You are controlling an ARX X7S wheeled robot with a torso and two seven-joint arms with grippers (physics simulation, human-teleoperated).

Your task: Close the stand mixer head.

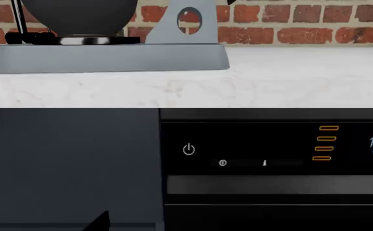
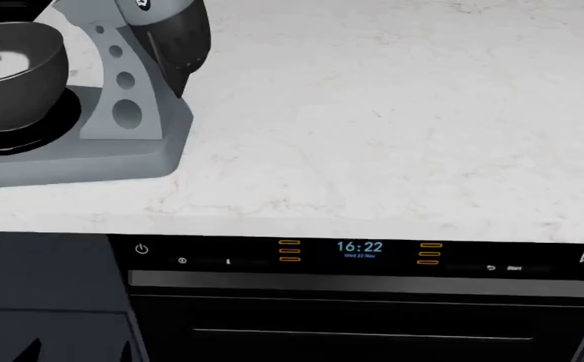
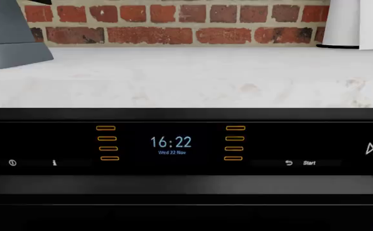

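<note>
Mixer head (image 2: 171,30) tilted up above bowl (image 2: 10,72), w/ counter (image 2: 392,128) beneath.

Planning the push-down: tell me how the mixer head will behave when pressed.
The mixer head is bulky and sits tilted back atop the neck, so it probably pivots rather than slides. Its smooth shell may be slippery. The wide base on the counter suggests the mixer won't tip.
</note>
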